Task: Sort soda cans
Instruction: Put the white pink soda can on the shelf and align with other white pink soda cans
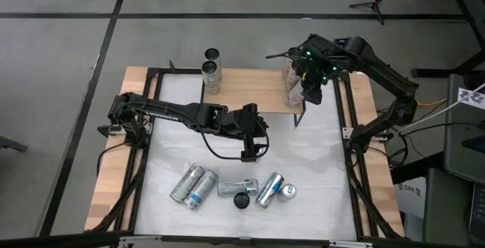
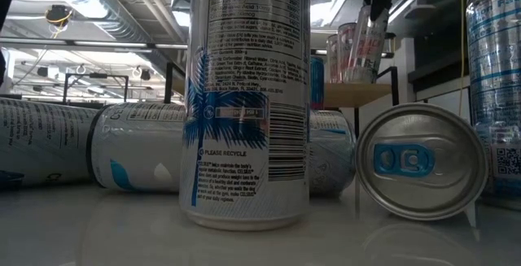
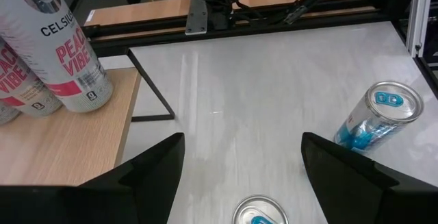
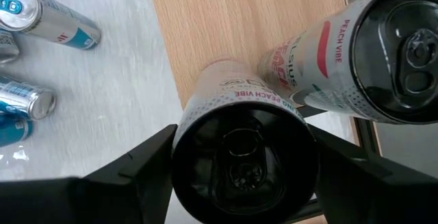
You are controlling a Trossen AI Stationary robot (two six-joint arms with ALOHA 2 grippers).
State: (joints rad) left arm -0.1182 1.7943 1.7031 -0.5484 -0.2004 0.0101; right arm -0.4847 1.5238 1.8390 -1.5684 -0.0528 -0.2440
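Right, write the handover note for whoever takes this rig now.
Left hand: open, empty, hovering over the middle of the white mat.
Right hand: at the right end of the wooden shelf, around an upright peach can; a second peach can stands beside it.
Done: two cans stand at the shelf's left end, the peach ones at the right.
Left: about six loose cans at the front of the mat, most lying on their sides, still to be sorted.
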